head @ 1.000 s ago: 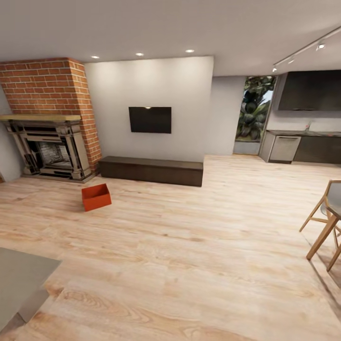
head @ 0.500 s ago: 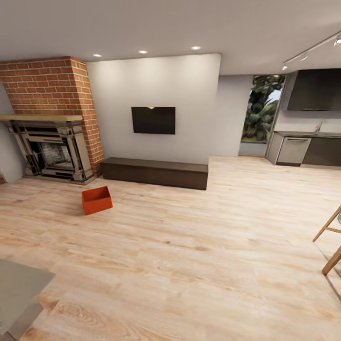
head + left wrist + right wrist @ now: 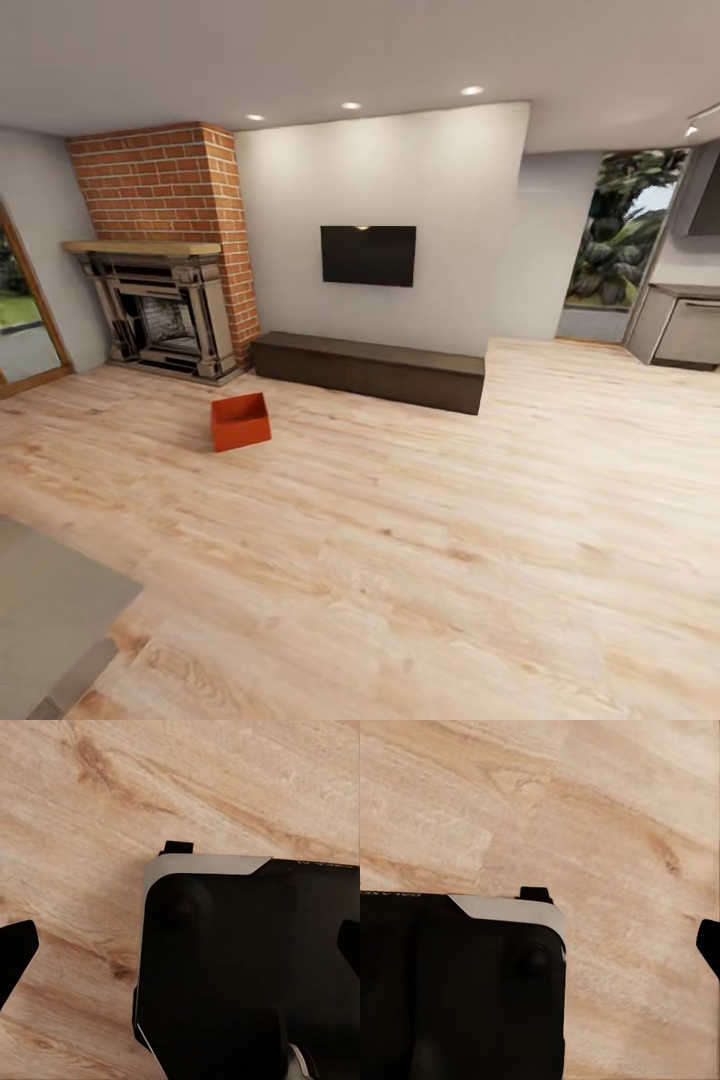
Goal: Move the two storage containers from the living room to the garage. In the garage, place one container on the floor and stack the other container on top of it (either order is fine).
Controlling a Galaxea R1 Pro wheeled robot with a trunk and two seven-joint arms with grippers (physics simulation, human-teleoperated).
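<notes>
meanwhile, your left gripper [image 3: 180, 949] hangs wide and empty over the robot's black base [image 3: 247, 967] and light plank flooring [image 3: 82, 802]; of your right gripper, one dark fingertip [image 3: 709, 943] shows over the same boards, so its spread cannot be told. beyond them, the head camera has swung left since a second ago, bringing the orange-red storage container [image 3: 240, 421] nearer centre. it sits on the living-room floor before the brick fireplace [image 3: 165, 255], near the long dark cabinet [image 3: 368, 370]. pickup is evidently still ahead.
</notes>
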